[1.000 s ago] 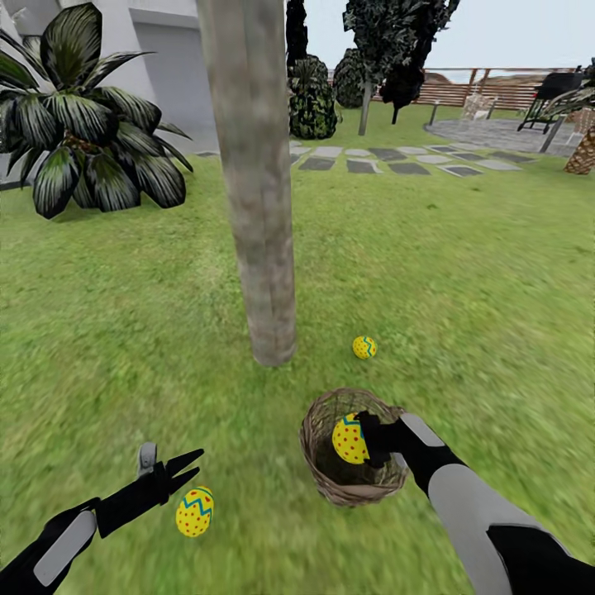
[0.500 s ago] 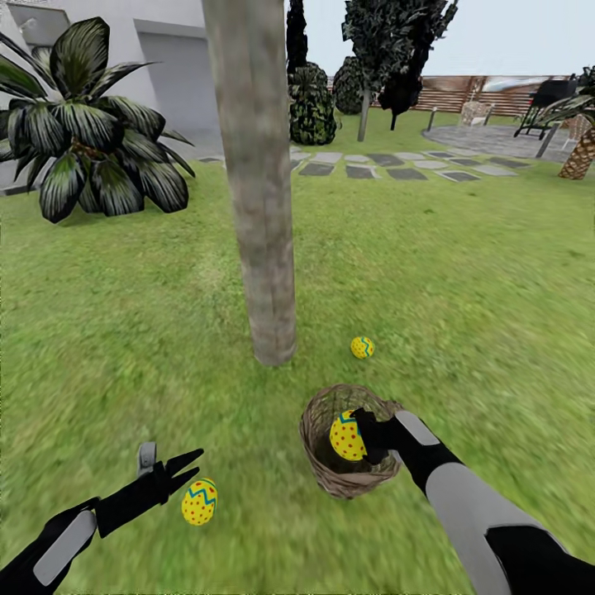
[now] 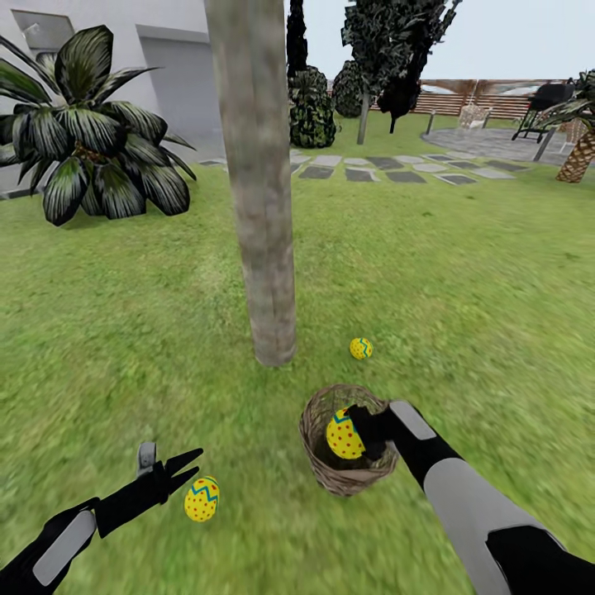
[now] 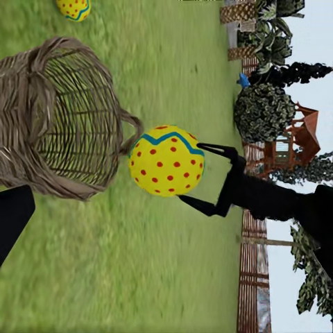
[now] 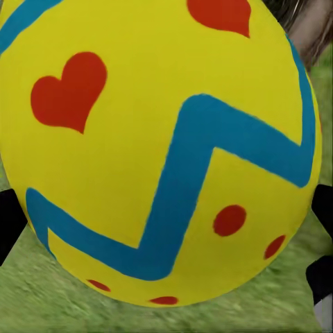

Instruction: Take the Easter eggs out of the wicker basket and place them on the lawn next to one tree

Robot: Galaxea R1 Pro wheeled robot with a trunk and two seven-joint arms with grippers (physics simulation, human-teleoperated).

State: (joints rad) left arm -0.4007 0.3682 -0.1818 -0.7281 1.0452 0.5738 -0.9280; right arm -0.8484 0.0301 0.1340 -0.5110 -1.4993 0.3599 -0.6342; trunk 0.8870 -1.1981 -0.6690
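Three Easter eggs, one wicker basket [image 3: 318, 430], one tree [image 3: 263, 248].
Right gripper [image 3: 364, 430] clamps upright egg [image 3: 344, 435] over basket; left gripper [image 3: 183, 471] spread; others [image 3: 202, 499] [image 3: 360, 348] on lawn [image 3: 463, 289].

A wicker basket [image 3: 343, 463] of rough, matt brown-grey woven twigs, open enough to see through its wall. Three Easter eggs, one held over the basket [image 3: 345, 435], one lying by the left hand [image 3: 202, 499], one near the tree [image 3: 360, 348], have smooth yellow shells with flat painted red dots and blue zigzags. The tree [image 3: 263, 207] has coarse, mottled grey-brown bark. The lawn [image 3: 463, 273] is short, matt, patchy green grass. The left hand [image 3: 192, 464] is matt black, as is the right hand [image 3: 364, 430].
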